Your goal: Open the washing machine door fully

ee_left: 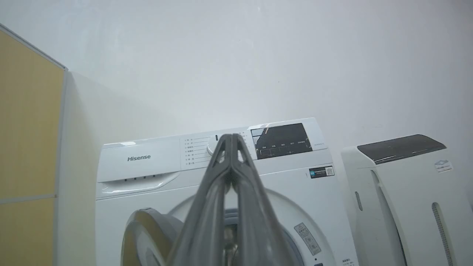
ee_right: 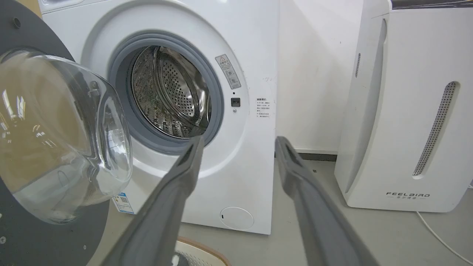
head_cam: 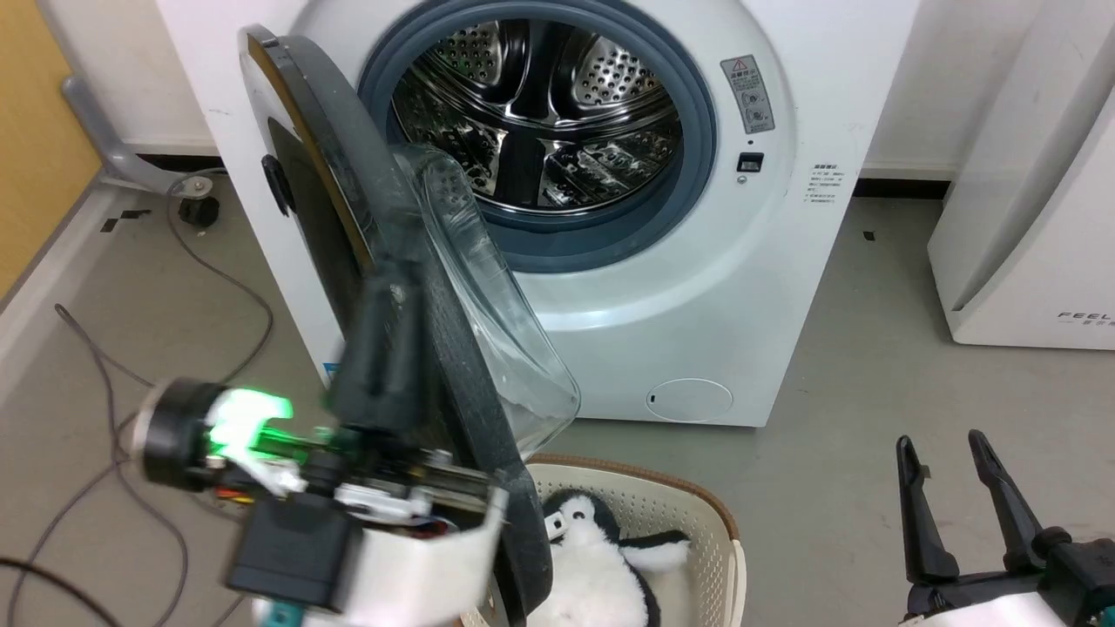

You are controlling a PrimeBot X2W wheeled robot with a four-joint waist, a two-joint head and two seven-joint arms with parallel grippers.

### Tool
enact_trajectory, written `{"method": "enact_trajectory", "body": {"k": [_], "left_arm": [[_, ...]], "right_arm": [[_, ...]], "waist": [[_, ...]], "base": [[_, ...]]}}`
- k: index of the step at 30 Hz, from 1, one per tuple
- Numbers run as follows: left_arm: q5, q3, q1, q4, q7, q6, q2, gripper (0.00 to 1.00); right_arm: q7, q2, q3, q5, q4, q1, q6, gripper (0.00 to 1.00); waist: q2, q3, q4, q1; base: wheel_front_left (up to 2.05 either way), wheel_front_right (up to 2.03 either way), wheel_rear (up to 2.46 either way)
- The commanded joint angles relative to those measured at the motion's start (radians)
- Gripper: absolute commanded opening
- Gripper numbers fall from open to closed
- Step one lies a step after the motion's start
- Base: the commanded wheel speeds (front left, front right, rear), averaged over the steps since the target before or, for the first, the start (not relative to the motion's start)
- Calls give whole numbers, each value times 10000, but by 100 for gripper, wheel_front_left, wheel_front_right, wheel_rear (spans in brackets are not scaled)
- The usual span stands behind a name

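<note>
Large round glossy black washing machine door (head_cam: 470,383), clear glass bowl (ee_right: 63,136): stood half-open, hinged left on the white front-loading washing machine (head_cam: 697,305); left gripper (ee_left: 232,140) beside its inner rim, fingers together, empty; right gripper (head_cam: 941,440) idle, fingers apart; advised: push steadily near free edge, following hinge arc

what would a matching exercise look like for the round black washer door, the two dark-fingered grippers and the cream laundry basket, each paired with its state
Things
1. round glossy black washing machine door with clear glass bowl
2. left gripper with two long dark fingers
3. right gripper with two long dark fingers
4. cream perforated plastic basket

States
a. fingers spread, nothing between them
b. swung out, perforated steel drum exposed
c. on the grey floor, black and white plush penguin inside
d. fingers pressed together

Pairs: 1-b, 2-d, 3-a, 4-c
</note>
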Motion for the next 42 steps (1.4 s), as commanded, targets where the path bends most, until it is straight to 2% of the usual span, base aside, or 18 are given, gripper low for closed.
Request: {"method": "enact_trajectory", "body": {"k": [1, 13, 22, 30, 42], "left_arm": [[72, -31, -124, -32, -44, -37, 10, 0], [-71, -2454, -6, 720, -44, -551, -87, 0], [-250, -3603, 662, 1975, -44, -716, -98, 0], [-403, -3985, 1217, 2827, -44, -655, -47, 0], [-707, -3368, 1489, 4004, -44, -302, -97, 0]], "right_arm": [[-34, 49, 9, -31, 18, 116, 6, 100], [-34, 49, 35, -101, 32, 118, 6, 100], [-34, 49, 42, -131, 50, 111, 6, 100], [-34, 49, 13, -138, 101, 107, 6, 100], [-34, 49, -59, -144, 172, 37, 6, 100]], "waist": [[0, -1, -3, -1], [0, 43, 104, -1], [0, 122, 187, -1], [0, 231, 289, -1], [0, 433, 568, -1]], "base": [[0, 0, 0], [0, 0, 0], [0, 0, 0], [0, 0, 0], [0, 0, 0]]}}
